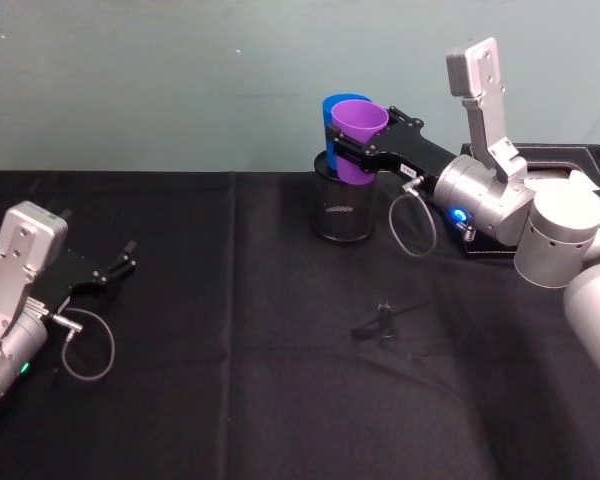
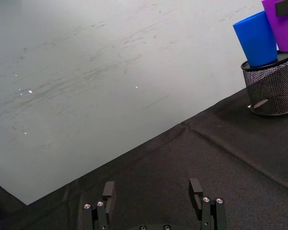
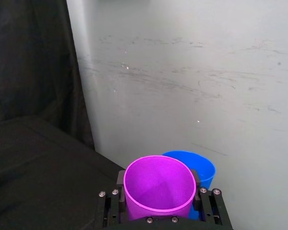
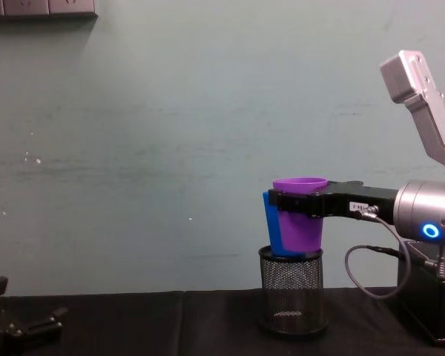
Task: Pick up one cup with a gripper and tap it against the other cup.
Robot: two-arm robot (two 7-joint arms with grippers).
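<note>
Purple cup (image 4: 300, 231) — blue cup (image 2: 256, 38)

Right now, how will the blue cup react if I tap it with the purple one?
The blue cup likely tips easily: it stands narrow end down atop the mesh pen holder. It looks like thin plastic, so probably light and quick to slide. The purple cup in the right gripper sits close beside it.

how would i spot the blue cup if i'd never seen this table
On the black-clothed table, find the black wire-mesh pen holder near the far wall. The tapered bright blue plastic tumbler stands at its top, free of any grip; the purple plastic tumbler beside it is clamped in the right tool.
</note>
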